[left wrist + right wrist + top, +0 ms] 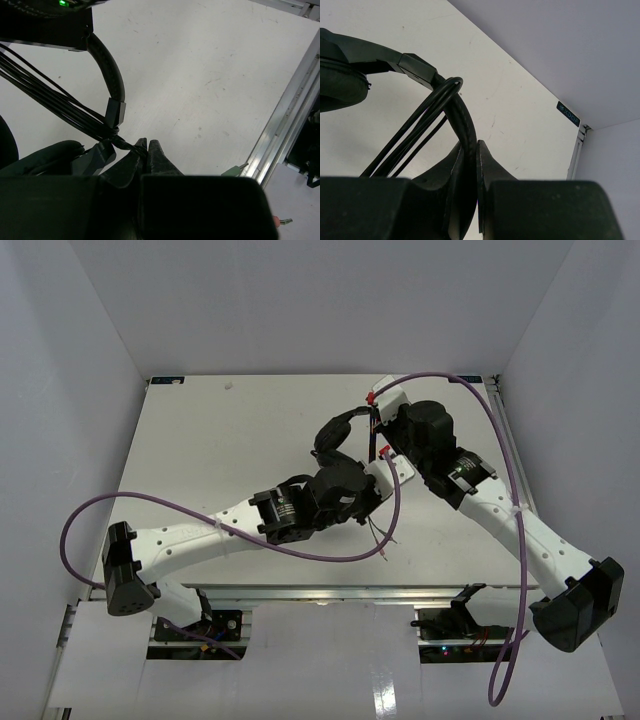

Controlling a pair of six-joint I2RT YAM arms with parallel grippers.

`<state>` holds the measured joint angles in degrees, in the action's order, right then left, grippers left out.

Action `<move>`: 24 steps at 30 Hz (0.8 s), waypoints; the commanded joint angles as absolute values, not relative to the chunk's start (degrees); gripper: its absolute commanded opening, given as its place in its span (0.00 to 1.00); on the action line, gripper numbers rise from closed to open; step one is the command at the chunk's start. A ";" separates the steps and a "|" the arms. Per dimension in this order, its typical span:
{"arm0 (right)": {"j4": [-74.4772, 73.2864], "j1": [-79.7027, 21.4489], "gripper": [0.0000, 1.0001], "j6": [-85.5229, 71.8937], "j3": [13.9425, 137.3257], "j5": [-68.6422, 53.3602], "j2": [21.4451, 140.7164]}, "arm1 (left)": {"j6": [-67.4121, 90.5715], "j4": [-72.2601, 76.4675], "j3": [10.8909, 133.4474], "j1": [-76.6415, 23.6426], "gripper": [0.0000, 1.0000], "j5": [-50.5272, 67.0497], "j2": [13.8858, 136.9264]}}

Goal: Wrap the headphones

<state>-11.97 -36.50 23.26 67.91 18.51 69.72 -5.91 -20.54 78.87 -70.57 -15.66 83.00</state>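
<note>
The black headphones [338,432] are held up at mid-table between both arms. My right gripper [468,150] is shut on the curved headband [462,117]; an earcup [340,85] shows at its left. Several turns of the thin black cable [427,112] loop round the headband. My left gripper [145,146] is shut on a cable strand [122,141] just below the headband's slider [115,112]. More strands [40,90] run off to the left. The cable's loose end with the reddish plug [386,557] hangs above the table; the plug also shows in the left wrist view [278,219].
A metal rail [285,120] runs along the table's near edge, close to the left gripper. Thick purple arm cables [330,555] arc over the table by both arms. White walls [560,330] enclose the table on three sides.
</note>
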 commanded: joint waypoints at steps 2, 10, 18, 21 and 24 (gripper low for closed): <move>-7.20 -37.09 0.08 25.98 67.14 22.77 69.84 | -2.11 -17.36 82.67 -69.81 0.00 -8.17 78.28; -6.50 -37.35 0.08 26.35 66.09 23.12 69.28 | -4.45 -17.73 81.10 -69.81 0.08 -15.02 74.01; -6.50 -37.35 0.08 26.54 66.53 23.17 69.49 | -6.06 -26.90 86.74 -69.87 0.13 -9.88 75.73; -6.41 -37.35 0.08 26.54 66.44 23.20 69.35 | -5.98 -33.81 88.82 -69.87 0.08 -7.72 77.16; -6.24 -37.35 0.08 26.62 66.27 23.28 69.19 | -5.98 -35.89 87.39 -69.87 0.05 -11.51 76.62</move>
<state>-8.82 -37.81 24.21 66.83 19.72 69.49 -5.40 -33.98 84.42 -69.10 -12.41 79.40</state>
